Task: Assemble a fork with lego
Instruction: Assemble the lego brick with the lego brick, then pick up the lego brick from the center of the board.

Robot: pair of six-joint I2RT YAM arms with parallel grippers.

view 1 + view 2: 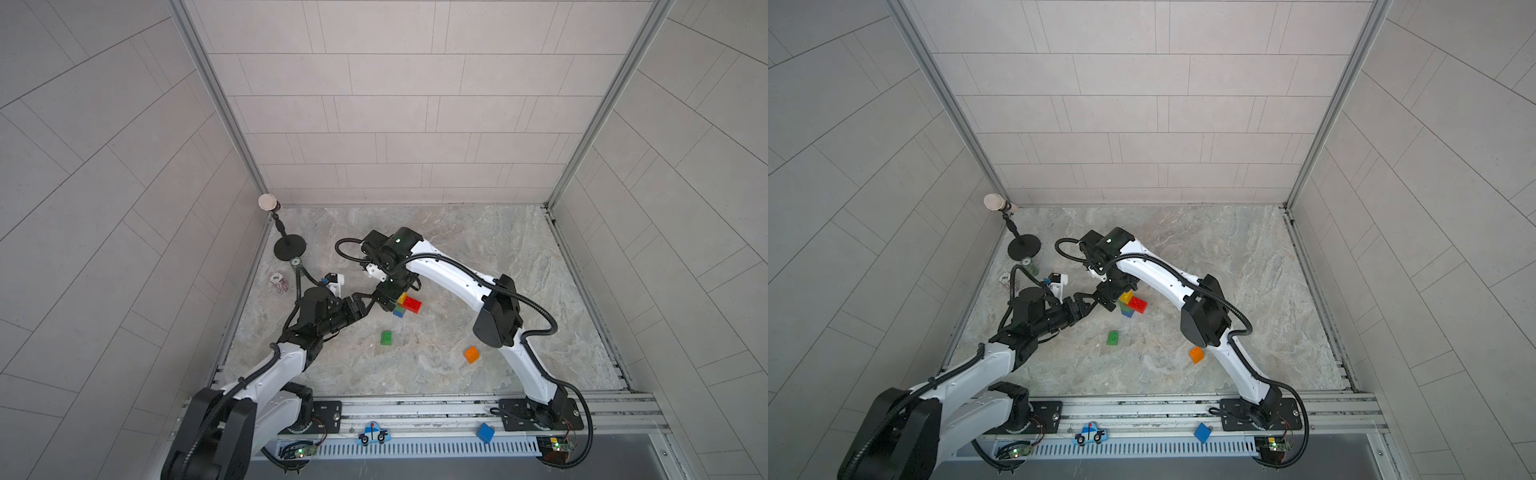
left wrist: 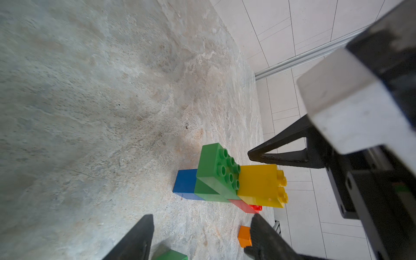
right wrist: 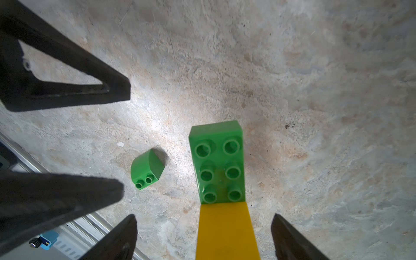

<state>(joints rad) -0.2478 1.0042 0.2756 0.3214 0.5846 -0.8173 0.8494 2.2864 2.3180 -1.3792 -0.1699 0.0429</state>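
The partly built fork lies flat in mid-table in both top views. In the left wrist view it shows a blue brick, a long green brick, a yellow brick and a red brick. My right gripper is open, its fingers wide apart on either side of the yellow brick and clear of it. My left gripper is open and empty, just short of the fork. A small green brick and an orange brick lie loose toward the front.
A black stand and two small cylinders sit at the back left by the wall. On the front rail lie a plain blue block and a blue car cutout. My left gripper is at the fork's left side, my right one at its yellow end.
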